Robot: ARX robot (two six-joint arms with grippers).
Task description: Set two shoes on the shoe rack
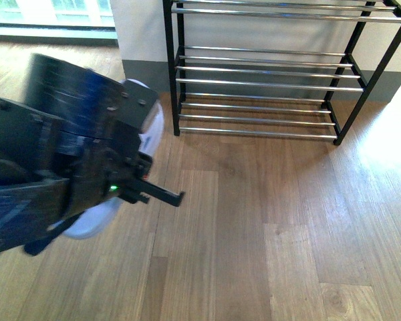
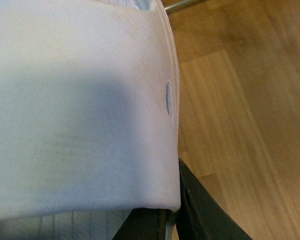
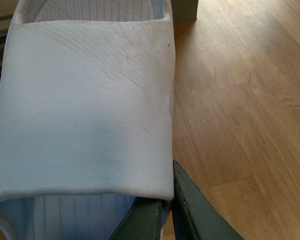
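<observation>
Shoe rack [image 1: 267, 73] sits ahead and right of my left gripper [image 2: 174, 220], which is clamped on one white slide [image 1: 154, 126] clear of the floor [image 1: 267, 227], while my right gripper [image 3: 166, 215] pinches the second slide [image 3: 85, 110] at its strap edge.

Open wooden floor [image 1: 254, 227] runs to the shoe rack [image 1: 267, 68], gaps between its rod tiers, wall [image 1: 140, 40] behind

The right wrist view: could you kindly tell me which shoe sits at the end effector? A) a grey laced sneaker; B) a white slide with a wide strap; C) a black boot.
B: a white slide with a broad textured strap fills the view, its strap edge lying between the fingers of the right end effector, and no laces show.
</observation>
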